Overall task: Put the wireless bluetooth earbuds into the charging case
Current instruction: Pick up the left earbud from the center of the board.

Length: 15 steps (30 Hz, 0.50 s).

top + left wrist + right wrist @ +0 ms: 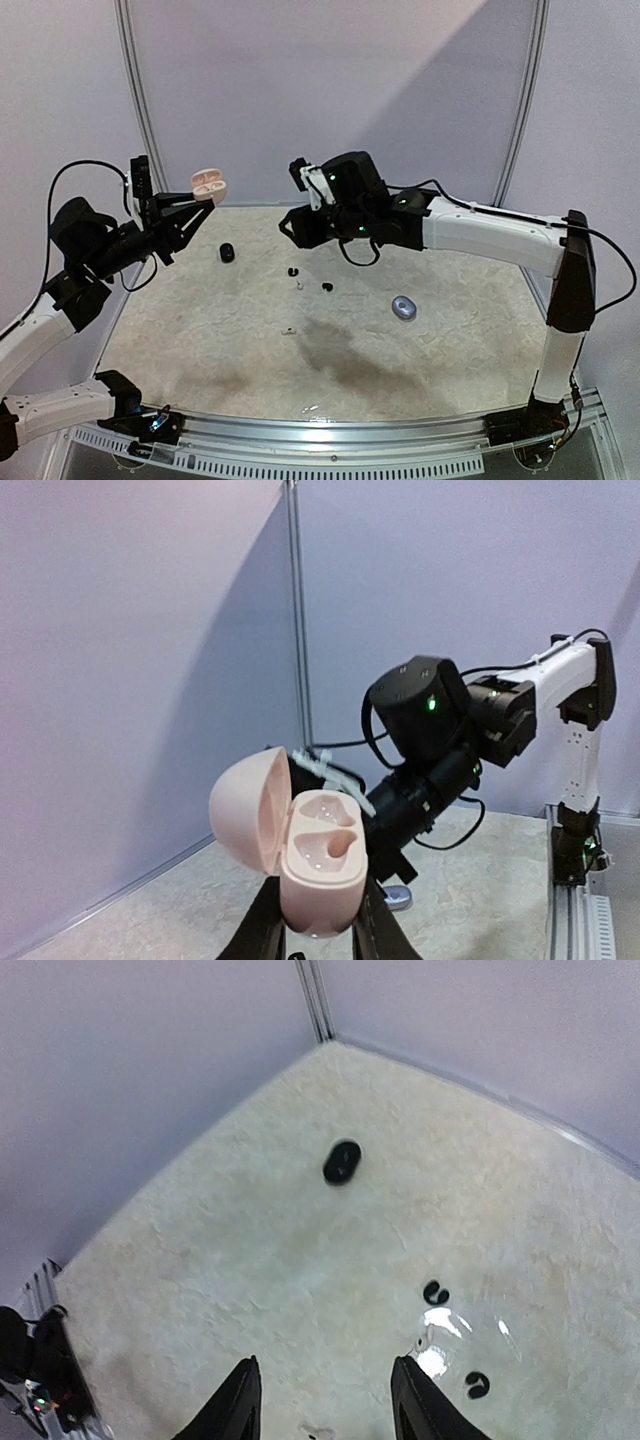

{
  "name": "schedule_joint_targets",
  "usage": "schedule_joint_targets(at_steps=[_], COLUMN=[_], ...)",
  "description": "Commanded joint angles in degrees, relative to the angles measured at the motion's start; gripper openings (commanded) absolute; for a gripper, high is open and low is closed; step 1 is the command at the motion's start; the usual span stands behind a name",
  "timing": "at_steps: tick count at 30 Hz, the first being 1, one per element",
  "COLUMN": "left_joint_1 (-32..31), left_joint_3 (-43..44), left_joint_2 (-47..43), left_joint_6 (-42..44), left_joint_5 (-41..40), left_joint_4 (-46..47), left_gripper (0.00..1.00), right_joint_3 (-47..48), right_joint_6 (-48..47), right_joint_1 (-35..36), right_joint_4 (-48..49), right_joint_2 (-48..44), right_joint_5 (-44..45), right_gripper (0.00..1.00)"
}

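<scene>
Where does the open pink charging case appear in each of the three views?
Top external: pink charging case, upper left, held above the table.
Left wrist: pink charging case, bottom centre, lid open.
Right wrist: not in it.
Shared landmark: black case on the table, also in the right wrist view.

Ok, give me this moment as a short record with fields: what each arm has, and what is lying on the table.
left arm: fingers shut on the pink charging case, held up off the table, lid open, both sockets empty
right arm: fingers open, holding nothing, above the table
black earbuds: two, loose on the table
black case: on the table, apart from the buds
blue-grey case: on the table, nearer the right arm
</scene>
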Motion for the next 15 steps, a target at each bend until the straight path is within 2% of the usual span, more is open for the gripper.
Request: schedule_joint_targets(at_steps=[1,7,11,15], left_joint_1=[1.2,1.6,1.7,1.8], left_joint_3=[-1.8,-2.8,-2.9,-2.7], left_joint_2=[-1.7,-2.4,-2.3,-2.2], left_joint_6=[1.9,1.7,1.9,2.0], left_joint_5=[-4.3,-3.9,-3.6,-3.2], left_joint_4=[-1.7,-2.1,-2.1,-2.3], left_gripper=[0.00,0.00,0.00,0.00], right_joint_3=[3.6,17.7,22.0,23.3], right_joint_6=[6.0,-1.6,-5.0,-5.4], right_joint_1=[0.6,3.8,4.7,5.0], right_joint_4=[-13.6,-22.9,-24.6,-25.0], right_joint_2=[9.1,22.1,29.5,32.8], right_joint_5=[4.3,1.9,-1.3,-2.3], right_gripper=[0.43,0.39,0.24,0.11])
